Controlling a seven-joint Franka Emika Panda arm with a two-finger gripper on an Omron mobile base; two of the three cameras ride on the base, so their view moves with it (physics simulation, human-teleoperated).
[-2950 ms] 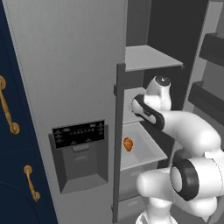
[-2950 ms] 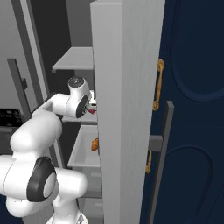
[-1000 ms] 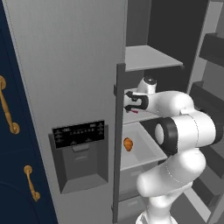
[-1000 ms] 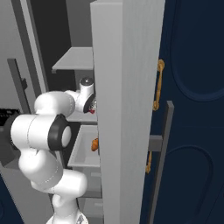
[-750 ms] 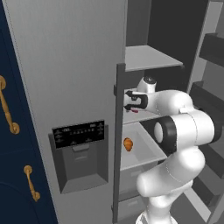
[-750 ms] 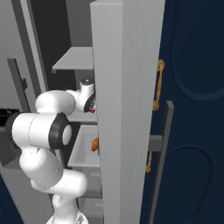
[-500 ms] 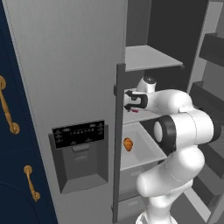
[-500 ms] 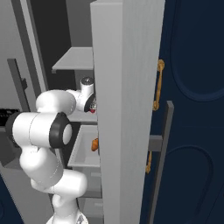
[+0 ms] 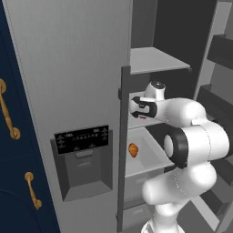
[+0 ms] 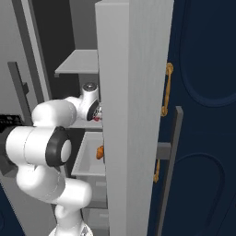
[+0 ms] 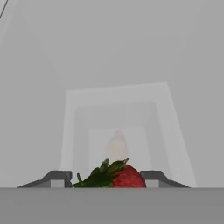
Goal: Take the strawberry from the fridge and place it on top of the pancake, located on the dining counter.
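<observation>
I am reaching into the fridge (image 9: pixel 82 68), a tall light-grey box with smooth matte doors and a black dispenser panel (image 9: pixel 82 135) set above a grey recess. My gripper (image 11: pixel 105 177) is sitting over a middle shelf (image 9: pixel 136 119), and in the hand view the strawberry (image 11: pixel 124 178) is lying right between my two dark finger tips, red and glossy with a ragged green leafy crown pointing left. The tips are standing close on either side of it, narrowed in, but I cannot tell whether they are actually pressing on the fruit. From the left base view a small red fleck (image 9: pixel 143 117) is showing just under my hand at the shelf's edge. Below it, a pale, shallow drawer-like bin (image 9: pixel 150 154) is holding a rounded orange fruit (image 9: pixel 133 149). Above, a flat grey shelf (image 9: pixel 157 60) is jutting out. Navy cabinet panels with curved gold handles (image 9: pixel 8 113) are flanking the fridge.
</observation>
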